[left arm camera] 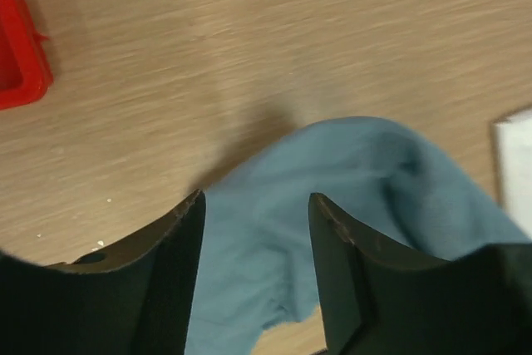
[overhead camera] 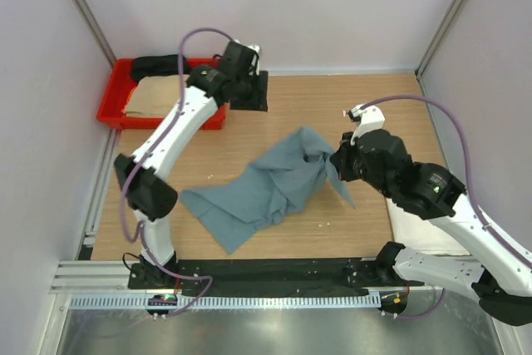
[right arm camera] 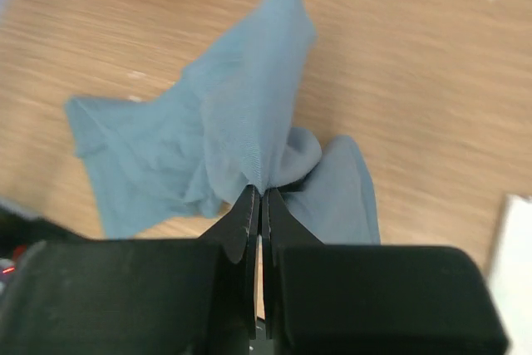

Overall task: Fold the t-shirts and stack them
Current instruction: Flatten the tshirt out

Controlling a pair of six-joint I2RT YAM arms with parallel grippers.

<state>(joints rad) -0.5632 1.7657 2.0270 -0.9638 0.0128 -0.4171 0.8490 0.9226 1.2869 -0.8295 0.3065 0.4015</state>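
Top external view: the teal shirt [overhead camera: 266, 193] lies crumpled at mid-table, with one fold drawn up to the right gripper [overhead camera: 337, 164]. The right wrist view shows those jaws closed on a pinch of that cloth. The left gripper [overhead camera: 248, 89] hangs at the far side, just beside the red tray [overhead camera: 106, 110]. The left wrist view shows its jaws apart, gripping nothing. A tan shirt [overhead camera: 154, 99] and a black shirt [overhead camera: 154, 64] lie in the tray. A white shirt [overhead camera: 420, 230] sits at the right, partly under the right arm.
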